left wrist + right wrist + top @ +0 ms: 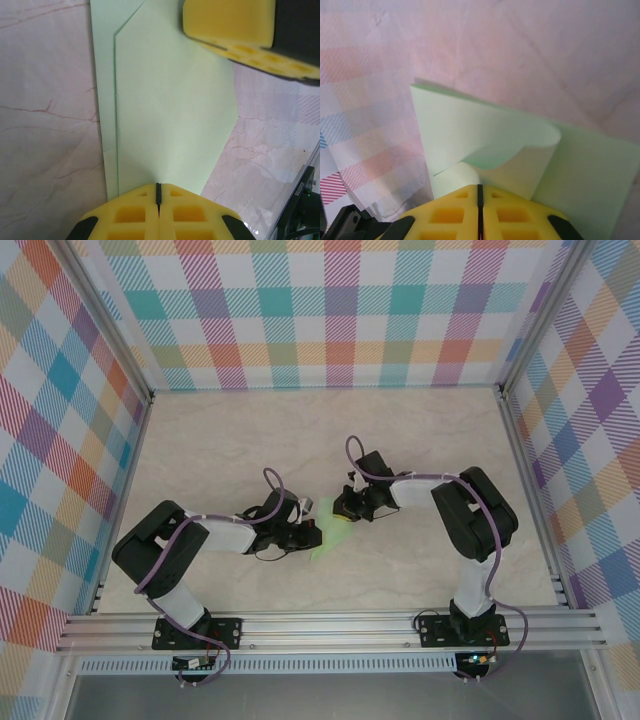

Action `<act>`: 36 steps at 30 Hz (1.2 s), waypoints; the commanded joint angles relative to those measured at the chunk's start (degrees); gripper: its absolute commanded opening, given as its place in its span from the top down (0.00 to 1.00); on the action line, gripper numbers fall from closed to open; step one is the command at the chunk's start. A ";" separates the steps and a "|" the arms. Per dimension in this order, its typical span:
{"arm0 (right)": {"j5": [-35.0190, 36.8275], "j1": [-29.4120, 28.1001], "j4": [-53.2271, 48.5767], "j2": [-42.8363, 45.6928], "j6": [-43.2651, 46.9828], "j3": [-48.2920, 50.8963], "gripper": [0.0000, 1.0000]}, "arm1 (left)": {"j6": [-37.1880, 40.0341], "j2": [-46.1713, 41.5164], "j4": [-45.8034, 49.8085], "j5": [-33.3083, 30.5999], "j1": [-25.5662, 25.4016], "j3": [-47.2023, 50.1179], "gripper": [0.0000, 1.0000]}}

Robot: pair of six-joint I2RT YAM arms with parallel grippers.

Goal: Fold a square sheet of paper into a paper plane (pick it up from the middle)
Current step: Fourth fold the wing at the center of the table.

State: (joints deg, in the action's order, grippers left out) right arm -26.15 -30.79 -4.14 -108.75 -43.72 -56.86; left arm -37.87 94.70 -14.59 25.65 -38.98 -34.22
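Top camera: the paper (324,540) sits right between left gripper (307,532) and right gripper (341,517). Left wrist: jaws closed, pinching its near edge (folded layers showing). Right wrist: jaws closed on a curled-over flap.

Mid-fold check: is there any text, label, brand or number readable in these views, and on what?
Nothing can be read.
White lettering on the black part at the lower right of the left wrist view: too small and blurred to read.
No print on the pale-green paper.
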 commanded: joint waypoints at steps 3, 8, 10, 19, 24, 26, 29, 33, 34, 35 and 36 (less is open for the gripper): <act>1.91 4.70 0.02 -2.73 2.42 -1.40 0.91 | 1.87 3.16 9.93 -5.35 -0.54 3.87 0.99; 0.24 7.54 -0.80 -4.00 3.33 -3.28 0.90 | 1.98 3.12 9.93 -5.26 -0.56 3.96 0.99; -0.50 8.55 -1.10 -4.28 3.45 -4.16 0.90 | 1.94 3.13 9.93 -5.26 -0.52 4.05 1.00; -3.45 9.44 -3.76 -0.06 3.69 -6.80 0.88 | 1.96 2.52 9.89 -4.96 -0.52 3.92 0.99; -5.24 6.85 -2.07 4.53 2.72 -3.32 0.86 | 1.91 1.98 10.10 -5.08 -0.56 3.68 0.99; -5.10 4.62 -2.03 4.98 2.56 -2.63 0.86 | 1.90 1.96 10.19 -4.99 -0.57 3.41 0.99; -4.35 1.30 -0.50 4.60 1.42 -1.23 0.87 | 1.93 1.96 10.37 -4.99 -0.56 3.02 0.99; -3.28 -1.51 1.72 1.79 -0.03 0.15 0.87 | 1.94 2.19 10.53 -4.83 -0.52 2.58 0.99; -2.81 -1.73 1.86 0.90 -0.19 0.32 0.88 | 1.99 2.29 10.55 -4.88 -0.55 2.58 0.99; -2.32 -1.82 2.11 0.29 -0.35 0.55 0.88 | 1.99 2.40 10.55 -4.91 -0.50 2.58 0.99; -1.44 -1.73 2.05 -0.27 -0.33 0.78 0.88 | 2.00 2.36 10.52 -4.82 -0.49 2.58 0.99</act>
State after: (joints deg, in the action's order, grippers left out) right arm -29.12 -32.97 -3.31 -106.76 -43.05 -57.28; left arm -37.69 94.43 -15.05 25.61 -39.03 -33.89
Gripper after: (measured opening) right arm 0.119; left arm 0.046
